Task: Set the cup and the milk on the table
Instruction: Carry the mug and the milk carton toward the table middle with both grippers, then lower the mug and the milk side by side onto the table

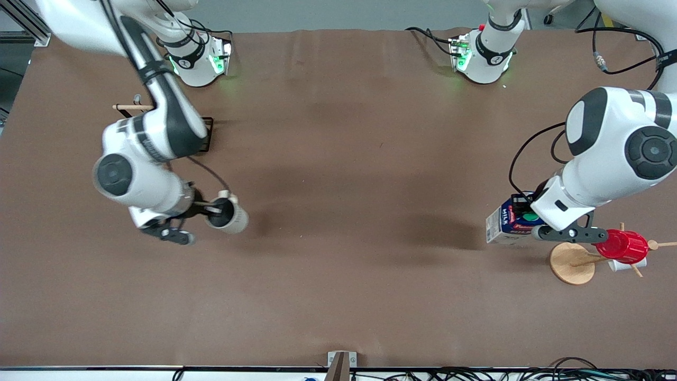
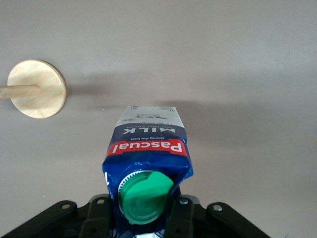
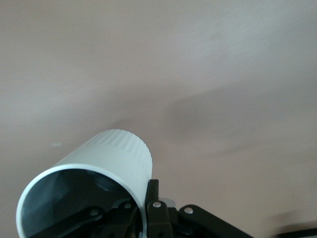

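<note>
My right gripper (image 1: 214,209) is shut on the rim of the cup (image 1: 228,214), a cream-white mug with a grey inside. One finger is inside it and one (image 3: 153,194) outside. The cup (image 3: 94,173) is held about upright over the brown table (image 1: 338,159), toward the right arm's end. My left gripper (image 1: 530,217) is shut on the top of the milk (image 1: 506,221), a dark-blue carton. In the left wrist view the milk (image 2: 148,148) shows its red label and green cap between my fingers (image 2: 179,215), over the table beside a wooden mug tree.
A wooden mug tree with a round base (image 1: 571,263) stands at the left arm's end, close to the milk. It holds a red cup (image 1: 622,246) and a white mug (image 1: 627,265). Its base also shows in the left wrist view (image 2: 37,89). A black rack (image 1: 207,134) with a wooden peg (image 1: 132,107) stands under the right arm.
</note>
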Tool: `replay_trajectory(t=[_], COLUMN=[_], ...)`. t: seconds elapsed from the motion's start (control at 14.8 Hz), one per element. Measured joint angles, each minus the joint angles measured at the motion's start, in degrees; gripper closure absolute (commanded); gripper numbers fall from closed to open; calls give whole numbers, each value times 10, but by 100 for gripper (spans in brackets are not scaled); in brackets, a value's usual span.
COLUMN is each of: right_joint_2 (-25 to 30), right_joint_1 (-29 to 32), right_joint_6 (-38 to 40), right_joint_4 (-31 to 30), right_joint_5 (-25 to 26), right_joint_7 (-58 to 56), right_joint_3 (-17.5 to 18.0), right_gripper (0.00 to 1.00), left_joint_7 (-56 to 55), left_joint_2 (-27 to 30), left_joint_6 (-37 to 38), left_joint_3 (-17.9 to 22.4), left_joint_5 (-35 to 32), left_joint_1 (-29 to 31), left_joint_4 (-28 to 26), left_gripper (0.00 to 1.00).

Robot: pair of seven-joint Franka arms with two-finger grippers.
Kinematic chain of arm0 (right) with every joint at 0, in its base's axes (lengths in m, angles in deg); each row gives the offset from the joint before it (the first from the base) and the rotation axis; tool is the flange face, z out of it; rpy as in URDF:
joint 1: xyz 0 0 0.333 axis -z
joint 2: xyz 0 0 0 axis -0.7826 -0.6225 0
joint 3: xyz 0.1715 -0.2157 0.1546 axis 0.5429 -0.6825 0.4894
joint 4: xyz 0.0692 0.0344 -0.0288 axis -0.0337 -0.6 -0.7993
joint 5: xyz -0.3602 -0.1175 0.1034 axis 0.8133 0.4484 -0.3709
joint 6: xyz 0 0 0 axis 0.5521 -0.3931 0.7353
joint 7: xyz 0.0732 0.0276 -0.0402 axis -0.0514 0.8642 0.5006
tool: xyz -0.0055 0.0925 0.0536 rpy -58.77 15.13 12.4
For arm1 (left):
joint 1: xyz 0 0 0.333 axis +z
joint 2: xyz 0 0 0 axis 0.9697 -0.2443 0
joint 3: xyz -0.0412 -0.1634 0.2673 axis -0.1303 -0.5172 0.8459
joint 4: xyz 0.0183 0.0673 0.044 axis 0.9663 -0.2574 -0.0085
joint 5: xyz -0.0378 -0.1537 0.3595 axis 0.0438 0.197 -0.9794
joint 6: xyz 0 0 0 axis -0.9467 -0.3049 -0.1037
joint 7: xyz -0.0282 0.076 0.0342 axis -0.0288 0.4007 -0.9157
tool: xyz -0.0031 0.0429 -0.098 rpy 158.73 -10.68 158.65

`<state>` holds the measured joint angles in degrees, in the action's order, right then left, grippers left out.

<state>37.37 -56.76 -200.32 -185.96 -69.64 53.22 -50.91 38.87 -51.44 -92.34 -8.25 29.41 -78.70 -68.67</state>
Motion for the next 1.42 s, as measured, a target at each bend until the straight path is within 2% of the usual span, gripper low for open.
replay_trajectory(t=[0.14,0.41,0.61,0.95,1.02,1.08,1.22,1.42], right_joint_2=[-15,-82,-119,-151,-154,-158,-163,-163], right_joint_1=[-28,-118,-157,-181,-185,-187,-188,-187], right_joint_6=[-34,-87,-102,-102,-104,-111,-120,-121], right_joint_4=[-1,2,21,57,59,60,61,65], right_joint_5=[28,107,119,131,133,134,135,135], right_joint_7=[108,310,369,381,382,383,383,383], right_joint_3=[22,27,26,26,26,26,26,24], right_gripper=[100,100,99,94,87,69,0,0], left_joint_7=[-20,-58,-100,-224,-254,-280,-324,-366], left_joint_2=[0,-1,-7,-25,-33,-44,-67,-97], left_joint_6=[0,1,2,1,1,1,-1,-6], left_joint_3=[0,-1,-2,-4,-4,-4,-4,-4], left_joint_5=[0,0,0,0,0,0,0,0], left_joint_1=[-10,-42,-74,-154,-173,-191,-222,-253], left_joint_4=[0,0,0,13,21,30,50,71], left_gripper=[62,62,62,62,62,62,63,61])
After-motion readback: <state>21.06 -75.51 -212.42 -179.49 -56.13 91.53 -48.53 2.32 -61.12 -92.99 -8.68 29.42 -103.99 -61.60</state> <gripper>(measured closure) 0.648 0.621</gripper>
